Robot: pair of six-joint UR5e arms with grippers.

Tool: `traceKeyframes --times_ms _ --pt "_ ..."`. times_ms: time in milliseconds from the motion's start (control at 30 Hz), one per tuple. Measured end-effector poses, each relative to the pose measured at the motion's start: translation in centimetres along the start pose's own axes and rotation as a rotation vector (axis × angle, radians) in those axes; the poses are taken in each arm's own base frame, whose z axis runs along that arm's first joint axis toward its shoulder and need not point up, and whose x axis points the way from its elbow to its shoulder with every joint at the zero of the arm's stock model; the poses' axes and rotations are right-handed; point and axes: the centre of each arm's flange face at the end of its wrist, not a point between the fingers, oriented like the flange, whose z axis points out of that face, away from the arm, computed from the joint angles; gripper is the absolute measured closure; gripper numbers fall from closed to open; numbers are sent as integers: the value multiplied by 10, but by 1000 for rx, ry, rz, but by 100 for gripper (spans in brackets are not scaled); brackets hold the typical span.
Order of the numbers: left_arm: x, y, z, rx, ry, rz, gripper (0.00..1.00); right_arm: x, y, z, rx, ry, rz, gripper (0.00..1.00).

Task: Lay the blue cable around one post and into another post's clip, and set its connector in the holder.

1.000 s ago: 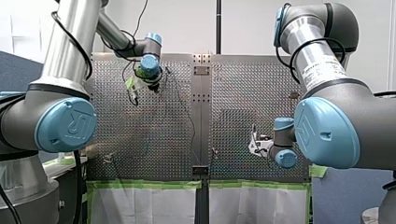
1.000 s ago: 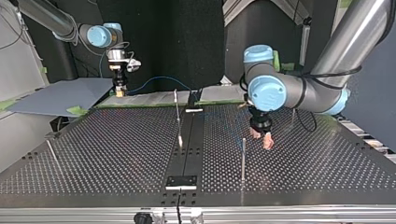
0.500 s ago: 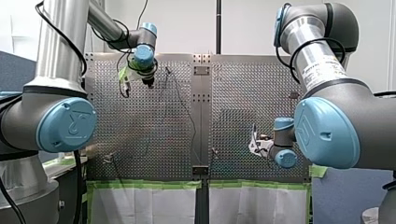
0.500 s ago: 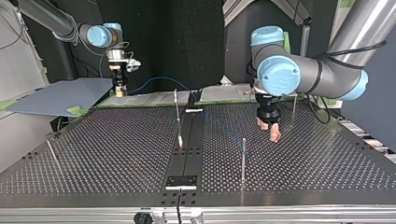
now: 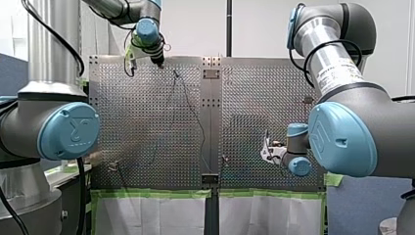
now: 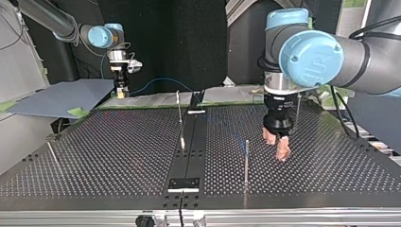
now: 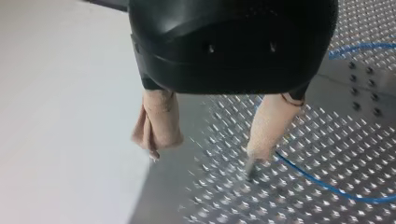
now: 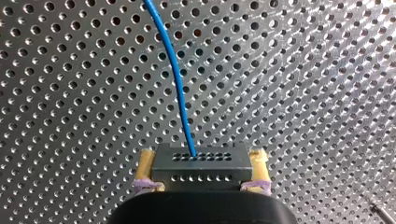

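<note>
My right hand sat at the counter's arm-side edge. Its yellow pads were clamped on the connector, and the blue cable rose out of that block. This grip probably anchored the cable's end while the slack was routed. My left hand hung raised over the counter toward its far edge, beside an upright post in the top view. Its beige pads were apart with nothing between them. A run of cable lay on the counter just beyond them, likely the next pick-up. Over the previous second the left hand had mainly risen, while the right had not shifted.
</note>
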Motion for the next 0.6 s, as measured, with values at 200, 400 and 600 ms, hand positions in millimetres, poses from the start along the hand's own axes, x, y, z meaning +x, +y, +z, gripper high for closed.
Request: traceKeyframes --times_ms 200,400,600 --pt "-32 -7 -24 43 -24 39 0 0 2 0 -2 1 4 100" --pt "-43 -10 -45 90 -7 92 0 1 2 1 -3 2 9 100" --pt "-37 -12 -50 107 46 159 0 1 2 1 -3 1 10 100"
